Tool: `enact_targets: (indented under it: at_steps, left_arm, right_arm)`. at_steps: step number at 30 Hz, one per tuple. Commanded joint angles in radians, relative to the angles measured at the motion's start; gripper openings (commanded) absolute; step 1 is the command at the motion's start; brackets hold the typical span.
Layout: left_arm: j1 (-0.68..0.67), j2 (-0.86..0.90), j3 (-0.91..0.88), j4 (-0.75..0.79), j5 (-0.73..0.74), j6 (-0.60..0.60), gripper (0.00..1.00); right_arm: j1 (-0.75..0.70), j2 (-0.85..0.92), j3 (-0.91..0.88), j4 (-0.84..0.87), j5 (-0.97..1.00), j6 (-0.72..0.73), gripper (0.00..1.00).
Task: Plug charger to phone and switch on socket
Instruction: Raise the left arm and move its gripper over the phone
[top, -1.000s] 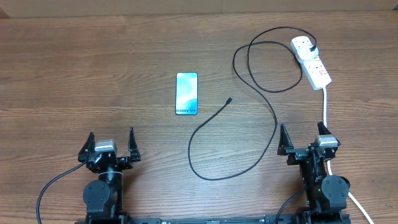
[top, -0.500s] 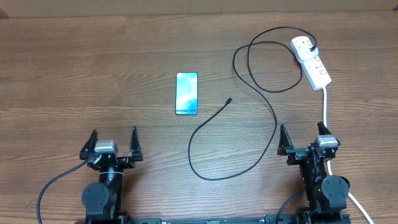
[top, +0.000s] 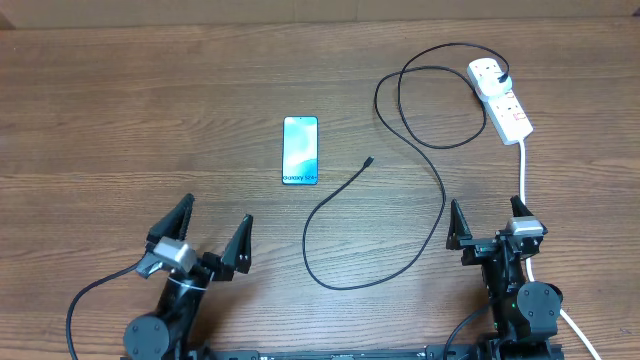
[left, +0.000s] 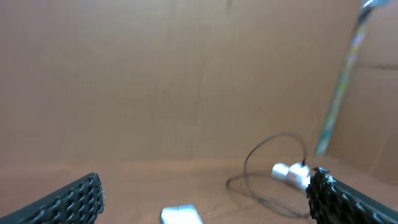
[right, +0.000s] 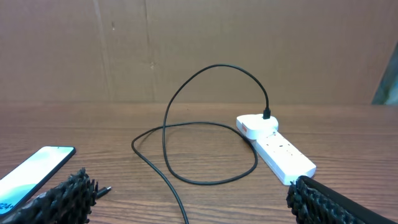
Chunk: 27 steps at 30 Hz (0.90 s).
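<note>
**Grippers.** The left gripper (top: 210, 232) sits near the front edge of the table (top: 120, 90), on the left. Its jaws are spread wide. It holds nothing and touches nothing. In the left wrist view, which is blurred, one finger (left: 65, 200) sits at each lower corner with the phone partly in view between them. The right gripper (top: 488, 220) sits near the front edge on the right, jaws likewise spread wide and empty. One of its fingers (right: 62, 194) frames the left side of the right wrist view.

**Task items.**
- The phone (top: 300, 150) lies flat, screen up, left of centre, far of the left gripper and well apart from both grippers.
- The charger (top: 441, 195) is a thin black cable. Its connector tip (top: 369, 160) lies just right of the phone's near end, not touching it.
- From the tip the cable curves near, swings right, and loops far to the socket (top: 508, 105) at the far right.
- The charger's plug (top: 503, 76) is seated in the socket's far outlet.

**Surroundings.** The cable's near loop lies on the table between the two grippers. The socket's white cord (top: 523, 170) runs near from the socket, passing close beside the right gripper.
</note>
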Motion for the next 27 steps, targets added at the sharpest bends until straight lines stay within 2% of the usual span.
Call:
enact_targets:
  at_steps: [1,6,13,21,27]
  left_arm:
    - [0.003,-0.011,-0.003,0.07,0.046,-0.027,1.0]
    - [0.003,-0.011,-0.001,0.164,0.042,-0.02,1.0]
    - [0.003,-0.011,0.058,0.147,0.039,0.014,1.0]
    - [0.003,-0.003,0.293,-0.2,-0.129,0.201,1.0]
    - [0.003,0.115,0.499,-0.429,-0.176,0.205,0.99]
  right_arm:
    - [0.008,-0.008,-0.011,0.005,0.0,-0.001,1.0]
    - [0.008,-0.008,-0.011,0.006,0.0,-0.001,1.0]
    - [0.008,-0.008,-0.011,0.005,0.0,-0.001,1.0]
    - [0.007,-0.008,-0.011,0.006,0.0,-0.001,1.0]
    - [0.008,-0.008,-0.011,0.006,0.0,-0.001,1.0]
